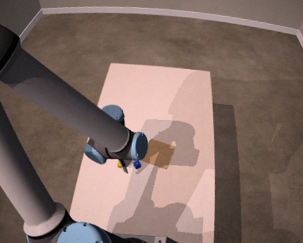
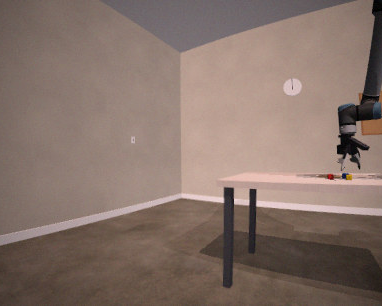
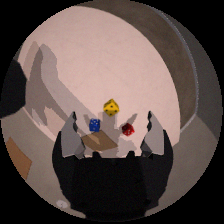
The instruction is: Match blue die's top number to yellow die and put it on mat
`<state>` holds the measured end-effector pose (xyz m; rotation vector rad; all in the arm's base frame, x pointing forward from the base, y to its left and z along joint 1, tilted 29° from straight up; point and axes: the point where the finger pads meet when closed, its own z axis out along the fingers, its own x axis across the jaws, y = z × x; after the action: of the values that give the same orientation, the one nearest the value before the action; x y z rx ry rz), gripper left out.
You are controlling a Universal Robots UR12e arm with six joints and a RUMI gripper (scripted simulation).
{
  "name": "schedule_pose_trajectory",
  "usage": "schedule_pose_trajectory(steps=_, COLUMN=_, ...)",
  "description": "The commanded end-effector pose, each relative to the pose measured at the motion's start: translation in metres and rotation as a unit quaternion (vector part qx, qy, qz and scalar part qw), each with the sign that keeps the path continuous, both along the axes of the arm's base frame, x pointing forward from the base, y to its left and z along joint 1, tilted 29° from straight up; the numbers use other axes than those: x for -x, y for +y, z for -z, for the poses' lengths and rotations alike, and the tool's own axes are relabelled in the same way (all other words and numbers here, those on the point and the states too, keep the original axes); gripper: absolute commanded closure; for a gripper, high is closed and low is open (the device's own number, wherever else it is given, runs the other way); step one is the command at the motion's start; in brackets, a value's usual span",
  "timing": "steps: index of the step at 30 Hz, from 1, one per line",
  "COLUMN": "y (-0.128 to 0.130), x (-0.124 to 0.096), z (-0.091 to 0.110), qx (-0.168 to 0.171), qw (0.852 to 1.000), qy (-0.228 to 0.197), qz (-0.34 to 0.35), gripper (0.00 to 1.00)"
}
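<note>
The blue die (image 1: 136, 164) (image 2: 344, 175) (image 3: 94, 125) sits on the pink table (image 1: 156, 95) right at the edge of the brown mat (image 1: 161, 154) (image 3: 103, 141). The yellow die (image 1: 119, 163) (image 2: 349, 176) (image 3: 111, 107) lies a little apart from it. The red die (image 2: 330, 176) (image 3: 128, 129) is hidden by the arm in the top view. My gripper (image 3: 112, 111) (image 2: 349, 161) is open and empty. It hangs a short way above the three dice, which show between its fingers in the wrist view. The pips on top are too small to read.
The arm's forearm and wrist (image 1: 109, 135) cross over the table's left half. The table edges (image 2: 287, 182) drop to the floor on all sides. A clock (image 2: 292, 86) and a corkboard (image 2: 379, 120) hang on the far wall.
</note>
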<state>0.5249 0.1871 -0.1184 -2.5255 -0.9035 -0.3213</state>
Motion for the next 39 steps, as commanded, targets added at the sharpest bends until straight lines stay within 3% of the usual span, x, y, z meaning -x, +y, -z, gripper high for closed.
schedule_pose_trajectory(steps=1, y=0.0, x=0.0, z=0.0, qx=0.0, qw=1.0, qy=0.0, qz=0.0, gripper=0.0)
schedule_pose_trajectory(steps=23, y=-0.002, x=0.0, z=-0.004, qx=0.0, qw=1.0, qy=0.0, qz=0.0, gripper=0.0)
schedule_pose_trajectory(steps=39, y=-0.035, x=0.005, z=-0.064, qx=0.0, qw=1.0, qy=0.0, qz=0.0, gripper=0.0)
